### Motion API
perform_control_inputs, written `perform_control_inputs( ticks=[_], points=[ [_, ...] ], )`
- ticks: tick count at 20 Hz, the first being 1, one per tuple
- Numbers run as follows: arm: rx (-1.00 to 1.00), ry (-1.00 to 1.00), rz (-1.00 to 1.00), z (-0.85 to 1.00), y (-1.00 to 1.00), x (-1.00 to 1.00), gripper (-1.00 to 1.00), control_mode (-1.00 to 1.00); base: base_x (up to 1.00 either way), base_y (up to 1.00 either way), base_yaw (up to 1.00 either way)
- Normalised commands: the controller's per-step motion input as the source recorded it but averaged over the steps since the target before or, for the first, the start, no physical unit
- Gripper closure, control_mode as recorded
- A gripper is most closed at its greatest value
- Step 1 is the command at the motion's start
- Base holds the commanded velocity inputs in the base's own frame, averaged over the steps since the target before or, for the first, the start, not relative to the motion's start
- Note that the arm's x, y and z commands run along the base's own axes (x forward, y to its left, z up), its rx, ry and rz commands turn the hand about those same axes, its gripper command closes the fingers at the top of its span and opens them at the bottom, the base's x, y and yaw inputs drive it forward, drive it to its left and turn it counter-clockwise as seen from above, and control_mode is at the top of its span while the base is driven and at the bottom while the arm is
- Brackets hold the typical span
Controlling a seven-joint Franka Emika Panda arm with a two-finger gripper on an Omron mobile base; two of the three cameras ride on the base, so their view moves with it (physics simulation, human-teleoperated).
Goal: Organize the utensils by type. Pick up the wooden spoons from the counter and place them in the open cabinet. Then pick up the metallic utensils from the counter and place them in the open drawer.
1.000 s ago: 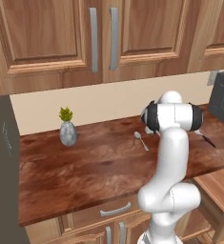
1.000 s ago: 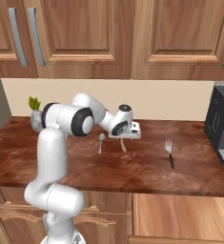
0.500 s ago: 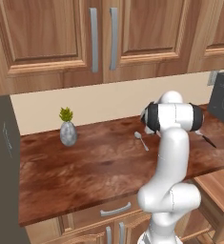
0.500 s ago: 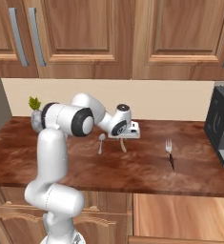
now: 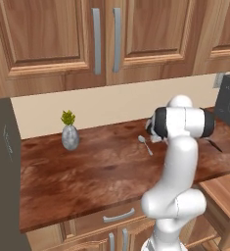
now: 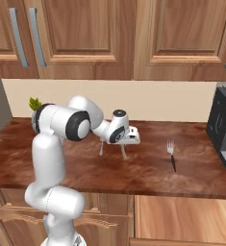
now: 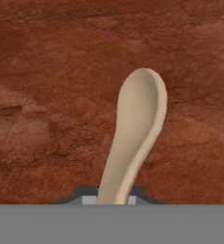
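The fingers (image 7: pixel 114 200) are clamped on the pale wooden spoon (image 7: pixel 135 133) (first wooden one, probably); next, lift it off the bench (image 7: pixel 46 95) toward the cabinet.

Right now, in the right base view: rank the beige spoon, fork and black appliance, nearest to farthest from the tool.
1. beige spoon, between the tool's jaws.
2. fork, lying on the counter to the right.
3. black appliance, at the far right edge.

Even, soft rendered light (faint shadows), slightly blurry.
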Motion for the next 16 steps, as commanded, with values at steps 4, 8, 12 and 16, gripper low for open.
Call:
perform_control_inputs(
  ticks=[4,8,12,16],
  points=[
    [0.02,-0.01,0.02,0.25,-0.19,-0.50,1.00,-1.00,0.00,0.00,0.00],
    [0.00,-0.07,0.10,0.61,-0.10,-0.33,1.00,-1.00,0.00,0.00,0.00],
    [0.00,-0.12,0.10,0.59,0.00,-0.48,1.00,-1.00,0.00,0.00,0.00],
    [0.05,-0.03,0.12,0.64,0.00,-0.48,1.00,-1.00,0.00,0.00,0.00]
  ],
)
